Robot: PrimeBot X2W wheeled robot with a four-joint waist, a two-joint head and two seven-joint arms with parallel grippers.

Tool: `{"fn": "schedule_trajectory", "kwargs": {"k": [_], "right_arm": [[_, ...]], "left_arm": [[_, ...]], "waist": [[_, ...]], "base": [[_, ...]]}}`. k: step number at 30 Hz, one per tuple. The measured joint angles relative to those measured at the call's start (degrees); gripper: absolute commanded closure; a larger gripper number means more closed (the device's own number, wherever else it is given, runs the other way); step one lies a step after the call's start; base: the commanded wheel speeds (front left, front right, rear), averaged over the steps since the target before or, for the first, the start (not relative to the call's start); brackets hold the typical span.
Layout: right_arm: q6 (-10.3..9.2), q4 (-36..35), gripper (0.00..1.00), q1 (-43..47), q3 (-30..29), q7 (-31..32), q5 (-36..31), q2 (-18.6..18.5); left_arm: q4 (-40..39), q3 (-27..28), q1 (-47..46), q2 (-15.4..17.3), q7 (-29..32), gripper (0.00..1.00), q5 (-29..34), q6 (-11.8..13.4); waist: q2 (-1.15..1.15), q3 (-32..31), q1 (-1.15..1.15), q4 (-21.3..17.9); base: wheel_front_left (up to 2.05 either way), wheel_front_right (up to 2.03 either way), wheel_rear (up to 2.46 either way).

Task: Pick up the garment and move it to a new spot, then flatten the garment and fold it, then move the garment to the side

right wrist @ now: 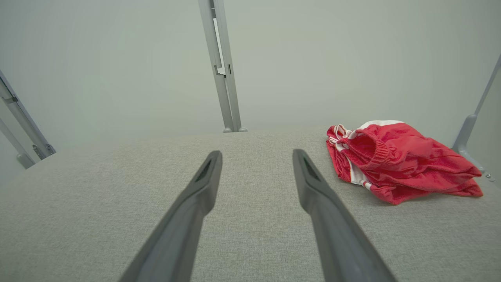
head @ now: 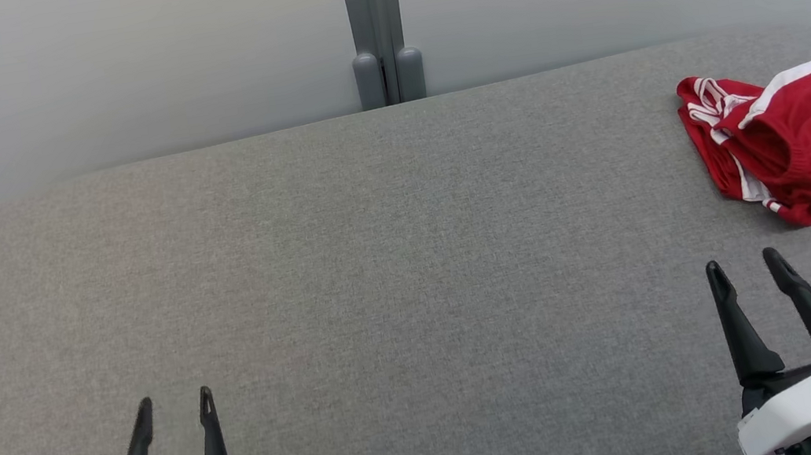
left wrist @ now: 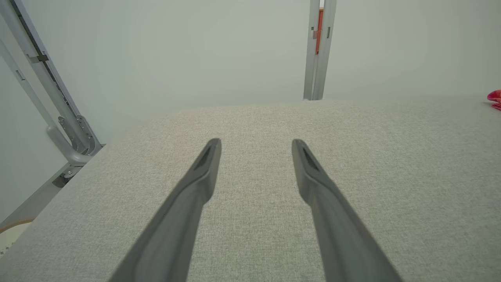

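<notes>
The garment (head: 799, 144) is a crumpled red piece with white stripes, lying at the far right of the grey fabric table (head: 379, 263). In the right wrist view the garment (right wrist: 399, 162) sits ahead and to the right of my fingers. A red sliver of the garment (left wrist: 495, 97) shows at the right edge of the left wrist view. My right gripper (head: 742, 263) hovers open a short way in front of the garment, nothing between its fingers. My left gripper (head: 174, 399) stands open and empty at the lower left, far from the garment.
A grey post (head: 381, 24) rises behind the table's far edge against a pale wall. Metal frame tubing (left wrist: 58, 117) stands off the table's left corner, and another tube (right wrist: 469, 125) off its right corner behind the garment.
</notes>
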Motion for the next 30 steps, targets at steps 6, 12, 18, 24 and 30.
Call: {"fn": "schedule_trajectory", "kwargs": {"k": [6,12,18,24,30], "right_arm": [[0.0,2.5,1.0,0.0,0.4,0.0,2.7,0.6],[0.0,4.4,1.0,-0.4,0.4,0.4,9.9,0.4],[0.0,6.2,1.0,-1.7,0.4,0.6,16.2,0.2],[0.0,7.8,1.0,-2.8,0.4,0.9,22.0,0.1],[-0.01,9.3,1.0,-3.9,0.4,1.2,27.5,0.1]], "left_arm": [[1.7,-0.1,0.8,-1.4,0.7,1.0,-2.4,-0.5],[2.1,1.5,0.7,-2.2,2.1,1.0,-8.8,-2.0],[2.5,3.1,0.5,-2.9,3.4,1.0,-14.2,-3.5],[3.1,4.5,-0.3,-3.6,4.6,1.0,-19.6,-4.8],[3.6,5.9,-1.0,-4.3,5.8,1.0,-24.2,-6.1]], "waist": [[0.0,0.0,0.0,0.0],[0.0,0.1,0.0,0.0],[0.0,0.1,0.0,0.0],[0.0,0.1,0.0,0.0],[0.0,0.1,0.0,0.0]], "base": [[0.0,0.0,0.0],[0.0,0.0,0.0],[0.0,0.0,0.0],[0.0,0.0,0.0],[0.0,0.0,0.0]]}}
